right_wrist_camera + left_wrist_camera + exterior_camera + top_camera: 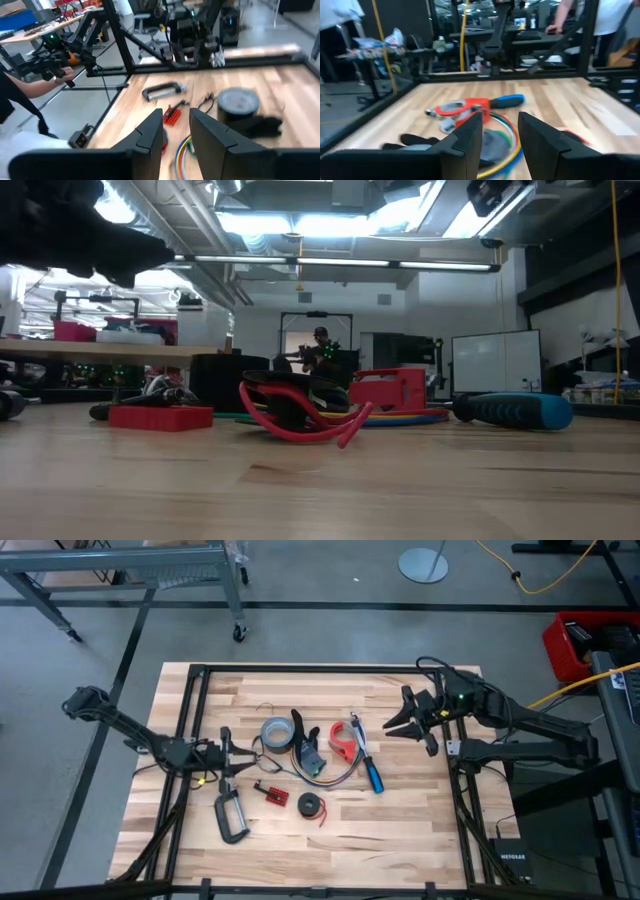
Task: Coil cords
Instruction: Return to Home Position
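In the high view, the left gripper is seen well above the left part of the worktop, its fingers apart and empty. The right gripper is held out near the right side, partly open, with nothing in it. Between them the coloured cord is laid in a loose loop, its long axis running from one arm toward the other, about as near to either. The red cord is wound on its spool beside the loop, nearer the left gripper.

In the low view, the red cord is shown in front with a tail curling out, and the coloured cord flat behind it. The left gripper can be made out here at the upper left.

In the left wrist view, the coloured cord is framed straight ahead of the left gripper.

In the right wrist view, the same cord is seen ahead of the right gripper. The loop is judged within reach of both arms.
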Robot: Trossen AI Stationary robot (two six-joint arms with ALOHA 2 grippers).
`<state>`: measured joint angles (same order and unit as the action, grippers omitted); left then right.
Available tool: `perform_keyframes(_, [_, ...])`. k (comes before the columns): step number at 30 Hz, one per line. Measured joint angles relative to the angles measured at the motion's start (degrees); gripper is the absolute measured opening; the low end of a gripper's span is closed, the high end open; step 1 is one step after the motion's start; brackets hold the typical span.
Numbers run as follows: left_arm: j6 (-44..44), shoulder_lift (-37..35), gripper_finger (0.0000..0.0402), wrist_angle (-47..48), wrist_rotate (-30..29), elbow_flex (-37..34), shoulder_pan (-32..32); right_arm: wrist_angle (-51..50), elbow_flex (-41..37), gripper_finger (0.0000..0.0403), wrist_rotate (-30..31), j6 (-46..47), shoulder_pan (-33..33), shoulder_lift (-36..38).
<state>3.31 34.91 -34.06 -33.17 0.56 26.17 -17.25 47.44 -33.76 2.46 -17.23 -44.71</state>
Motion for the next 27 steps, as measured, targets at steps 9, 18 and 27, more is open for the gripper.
perform_keyframes(9, [3.65,-0.01,0.0117,-1.54,-0.02,0.0,-8.97,10.53,0.0,0.0099,-9.72,-2.97,0.49,-6.92])
perform_keyframes(18, [2.88,0.01,0.0117,-0.69,0.51,-0.02,-15.86,16.96,0.0,0.0099,-1.29,-3.06,9.15,-12.8])
perform_keyframes(27, [0.42,0.01,0.0117,2.07,3.82,-0.02,-19.14,23.02,-3.61,0.0099,2.18,-2.86,15.13,-13.07])
